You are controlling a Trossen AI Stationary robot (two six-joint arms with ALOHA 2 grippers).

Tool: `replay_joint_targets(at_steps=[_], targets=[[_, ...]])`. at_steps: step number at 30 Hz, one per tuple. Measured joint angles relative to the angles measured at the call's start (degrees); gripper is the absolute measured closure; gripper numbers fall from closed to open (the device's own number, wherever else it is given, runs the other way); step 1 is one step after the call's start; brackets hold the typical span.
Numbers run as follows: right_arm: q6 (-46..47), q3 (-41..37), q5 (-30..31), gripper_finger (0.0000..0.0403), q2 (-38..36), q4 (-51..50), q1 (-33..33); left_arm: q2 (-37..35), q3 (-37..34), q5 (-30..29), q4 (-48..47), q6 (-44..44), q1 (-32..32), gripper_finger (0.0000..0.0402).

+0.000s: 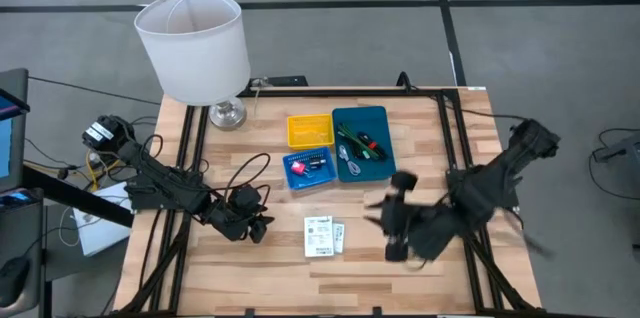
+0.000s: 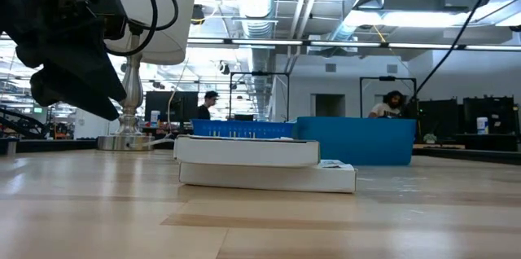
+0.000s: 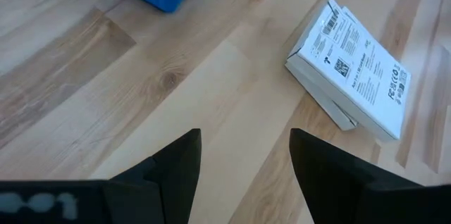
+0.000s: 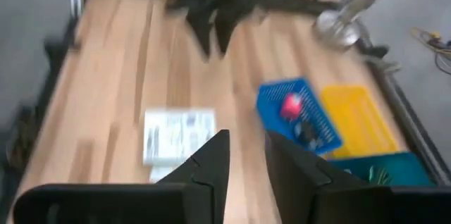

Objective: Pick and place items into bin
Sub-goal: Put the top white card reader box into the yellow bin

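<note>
On the table: two stacked white printed packets [image 1: 323,236] are lying before me.
Left gripper [image 1: 262,228]: fingers [image 3: 176,164] hovering spread, empty.
Right gripper [image 1: 378,214]: fingers [image 4: 211,159] parted, empty.

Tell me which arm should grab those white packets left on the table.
Probably the left. Its tool hangs open just beside the white packets, and its wrist view shows them close ahead with bare wood between. The right tool is about as near, on the other side, but looks blurred, as if moving.

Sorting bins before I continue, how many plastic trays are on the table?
3: a yellow tray nearest the lamp, a small blue tray just in front of it, and a larger teal tray beside both.
</note>
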Motion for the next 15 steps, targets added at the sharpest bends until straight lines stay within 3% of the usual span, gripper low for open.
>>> replay_joint_targets(at_steps=[7,15], targets=[[1.60,0.00,-0.54,0.0333,12.28,-4.18,2.68,0.00,0.00,0.31,-0.02,0.02,0.00,0.0197],[1.68,0.48,-0.19,0.0336,21.58,5.42,3.39,0.00,0.00,4.66,-0.20,1.10,0.00,0.0197]])
